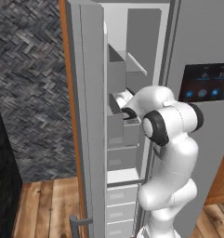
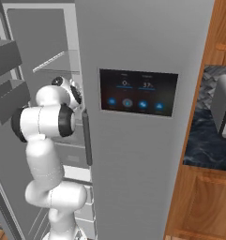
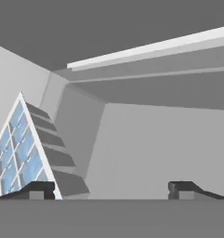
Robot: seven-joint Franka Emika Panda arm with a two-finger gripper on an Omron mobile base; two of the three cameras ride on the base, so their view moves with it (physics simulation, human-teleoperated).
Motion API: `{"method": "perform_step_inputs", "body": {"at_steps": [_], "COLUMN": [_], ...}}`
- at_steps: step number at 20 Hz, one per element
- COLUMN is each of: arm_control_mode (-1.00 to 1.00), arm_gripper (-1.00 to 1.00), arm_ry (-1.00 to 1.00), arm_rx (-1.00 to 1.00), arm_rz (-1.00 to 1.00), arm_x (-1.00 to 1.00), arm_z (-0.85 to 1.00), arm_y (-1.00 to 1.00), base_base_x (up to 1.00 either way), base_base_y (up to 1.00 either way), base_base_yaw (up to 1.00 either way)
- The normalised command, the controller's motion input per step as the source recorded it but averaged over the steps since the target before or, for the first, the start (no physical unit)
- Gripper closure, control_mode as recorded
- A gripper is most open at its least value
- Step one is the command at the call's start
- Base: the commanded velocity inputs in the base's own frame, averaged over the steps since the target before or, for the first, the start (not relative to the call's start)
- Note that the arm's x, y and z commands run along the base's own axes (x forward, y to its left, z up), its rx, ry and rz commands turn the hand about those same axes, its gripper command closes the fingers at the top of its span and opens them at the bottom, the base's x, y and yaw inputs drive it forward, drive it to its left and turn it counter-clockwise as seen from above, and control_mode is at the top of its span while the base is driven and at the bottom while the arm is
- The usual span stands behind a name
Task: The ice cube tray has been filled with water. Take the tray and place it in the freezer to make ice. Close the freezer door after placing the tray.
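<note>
My arm reaches into the open freezer at mid height. In the hand view the ice cube tray stands tilted on edge at the left, its white grid of cells showing pale blue water. My gripper is open, its fingertips wide apart with nothing between them. The tray's lower corner sits just behind the left fingertip; whether they touch is unclear. The freezer door stands swung open to the left, with shelf bins on its inner face.
A pale shelf runs overhead inside the compartment. The fridge's right door with a dark blue-lit panel is closed beside my arm. Wooden cabinets and a grey appliance stand to the right. A wooden floor lies left of the open door.
</note>
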Motion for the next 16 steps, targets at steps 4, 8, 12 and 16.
{"method": "perform_step_inputs", "body": {"at_steps": [4, 8, 12, 16], "arm_control_mode": [-1.0, -1.0, -1.0, -1.0], "arm_gripper": [-1.0, -1.0, -1.0, -1.0], "arm_ry": [0.0, 0.0, 0.01, 0.08], "arm_rx": [0.08, 0.12, 0.15, 0.2], "arm_rz": [-0.18, -0.18, -0.16, -0.08], "arm_x": [-0.96, -0.98, -1.0, -1.0], "arm_z": [0.53, 0.78, 0.75, 0.73], "arm_y": [-0.48, -0.42, -0.26, -0.03], "base_base_x": [0.0, 0.0, 0.0, 0.0], "base_base_y": [0.0, 0.0, 0.0, 0.0], "base_base_yaw": [0.0, 0.0, 0.0, 0.0]}}
